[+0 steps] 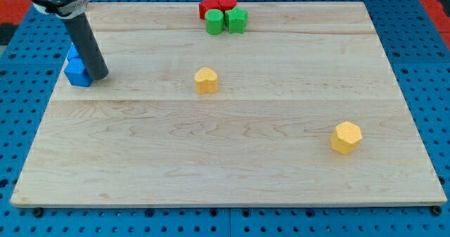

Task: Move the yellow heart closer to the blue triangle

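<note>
The yellow heart (206, 80) lies near the board's middle, a little toward the view's top. Two blue blocks sit at the board's left edge: a lower one (77, 72) and an upper one (72, 52), partly hidden by the rod, that may be the blue triangle. My tip (99, 76) rests on the board right beside the lower blue block, on its right side. The yellow heart is far to the right of my tip and of the blue blocks.
A yellow hexagon (346, 137) lies at the lower right. Two red blocks (209, 7) (227, 3) and two green blocks (214, 22) (237, 19) cluster at the board's top edge. The wooden board (225, 167) sits on a blue pegboard.
</note>
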Robot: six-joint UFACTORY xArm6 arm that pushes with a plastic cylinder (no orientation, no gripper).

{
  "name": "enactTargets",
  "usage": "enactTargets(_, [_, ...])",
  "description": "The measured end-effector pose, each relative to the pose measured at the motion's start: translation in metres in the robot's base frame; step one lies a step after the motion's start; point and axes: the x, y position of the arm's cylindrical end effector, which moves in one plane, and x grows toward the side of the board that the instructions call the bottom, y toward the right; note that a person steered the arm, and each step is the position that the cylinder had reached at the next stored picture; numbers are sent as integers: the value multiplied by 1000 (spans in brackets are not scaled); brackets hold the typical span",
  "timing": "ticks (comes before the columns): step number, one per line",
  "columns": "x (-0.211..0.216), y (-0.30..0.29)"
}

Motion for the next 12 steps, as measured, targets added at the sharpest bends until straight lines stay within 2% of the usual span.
enactTargets(1, [18,22])
enactTargets(2, [58,85])
enactTargets(3, [62,171])
enactTargets(4, [45,221])
enactTargets(6, [8,190])
enactTargets(8, [8,124])
enactTargets(10, [-15,74])
enactTargets(11, [-23,72])
enactTargets(12, [-37,96])
